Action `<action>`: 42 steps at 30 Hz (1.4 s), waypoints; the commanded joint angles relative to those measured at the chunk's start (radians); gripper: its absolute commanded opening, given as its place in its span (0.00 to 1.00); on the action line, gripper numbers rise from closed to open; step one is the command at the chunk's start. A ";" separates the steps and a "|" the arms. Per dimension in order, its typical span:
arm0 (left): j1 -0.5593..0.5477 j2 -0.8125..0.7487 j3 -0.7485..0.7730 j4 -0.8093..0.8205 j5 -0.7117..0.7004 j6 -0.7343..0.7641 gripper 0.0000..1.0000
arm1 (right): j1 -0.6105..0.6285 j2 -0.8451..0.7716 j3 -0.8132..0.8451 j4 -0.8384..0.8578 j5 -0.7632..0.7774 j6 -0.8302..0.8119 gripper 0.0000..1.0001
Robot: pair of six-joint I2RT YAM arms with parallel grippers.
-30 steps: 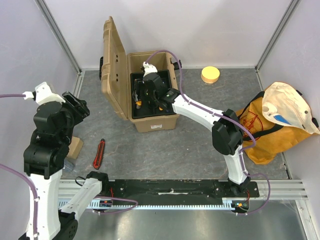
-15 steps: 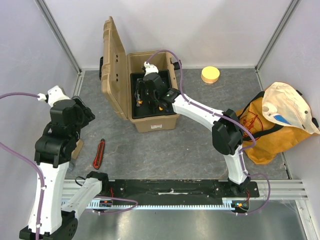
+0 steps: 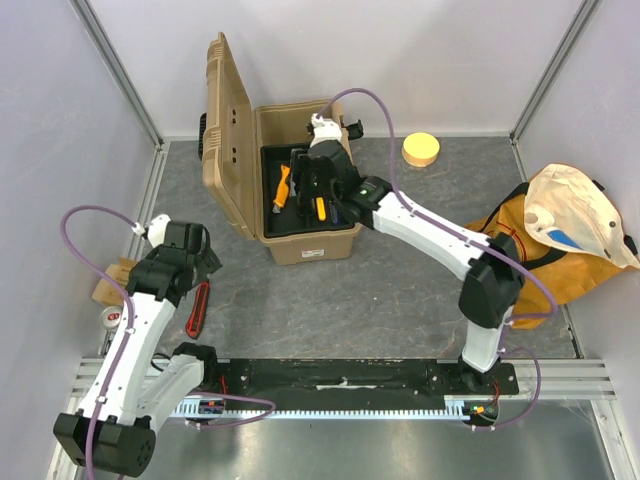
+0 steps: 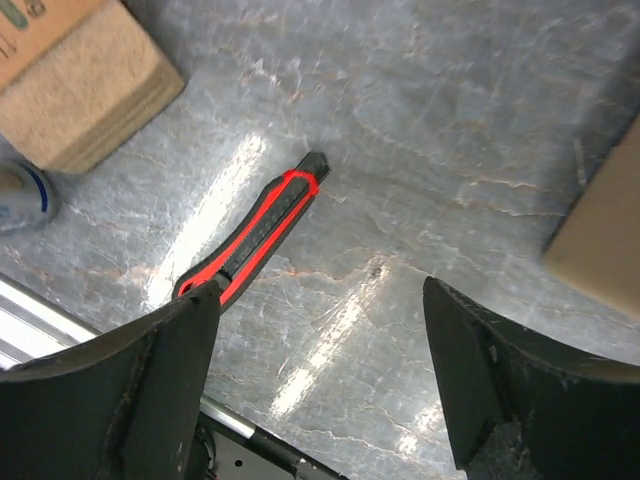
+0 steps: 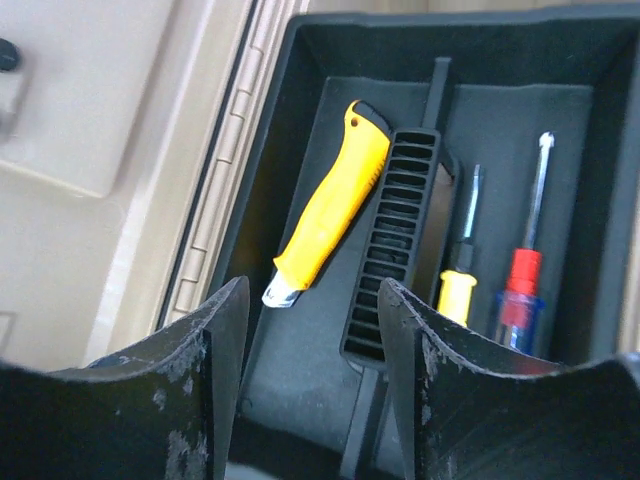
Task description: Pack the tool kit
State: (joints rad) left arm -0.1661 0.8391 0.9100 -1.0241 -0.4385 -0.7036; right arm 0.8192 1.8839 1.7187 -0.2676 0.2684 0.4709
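On the left of the wrist view, beyond the left gripper (image 4: 320, 400) and off to its side, a brown block (image 4: 80, 80) sits on the grey table (image 4: 420, 110), with a small round white thing (image 4: 18, 190) just beside it. The left gripper points down at the table with its fingers spread wide and nothing between them. A red and black knife (image 4: 255, 240) lies flat just ahead of it. The knife's near end seems to reach the finger (image 4: 150, 390) on the left of that view, while its far end points away toward the middle. The finger does not touch the knife. Farther off to the gripper's other side stands the tan toolbox (image 3: 310, 245), its lid (image 3: 225, 140) swung up and open. The right gripper (image 5: 310, 390) hangs over the black tray (image 5: 300, 60) inside the box, its fingers parted and holding nothing. Below and ahead of it a yellow knife (image 5: 330, 200) lies at a slant in the tray. Just to the side of that knife is a black ribbed bar (image 5: 390, 260). Past the bar, a yellow-handled screwdriver (image 5: 460, 290) and a red and blue one (image 5: 522, 280) lie side by side. Well to the right of that gripper, outside the box, a round yellow disc (image 3: 421, 149) rests on the table. An orange bag (image 3: 545, 250) slumps farther right again, against the wall.
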 commanded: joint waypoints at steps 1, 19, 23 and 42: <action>-0.003 -0.017 -0.107 0.107 -0.040 -0.131 0.90 | -0.011 -0.164 -0.065 0.039 0.035 -0.005 0.62; 0.250 0.119 -0.381 0.449 0.190 -0.132 0.94 | -0.097 -0.433 -0.275 0.068 -0.067 0.015 0.78; 0.269 0.216 -0.393 0.489 0.268 -0.168 0.94 | -0.106 -0.440 -0.284 0.070 -0.080 0.020 0.79; 0.269 0.206 -0.407 0.628 0.561 -0.254 0.87 | -0.126 -0.459 -0.326 0.074 -0.093 0.032 0.79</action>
State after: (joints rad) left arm 0.1055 1.0344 0.4984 -0.4191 0.0338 -0.9260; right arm 0.6991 1.4704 1.3991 -0.2329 0.1810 0.4973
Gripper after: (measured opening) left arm 0.872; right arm 0.785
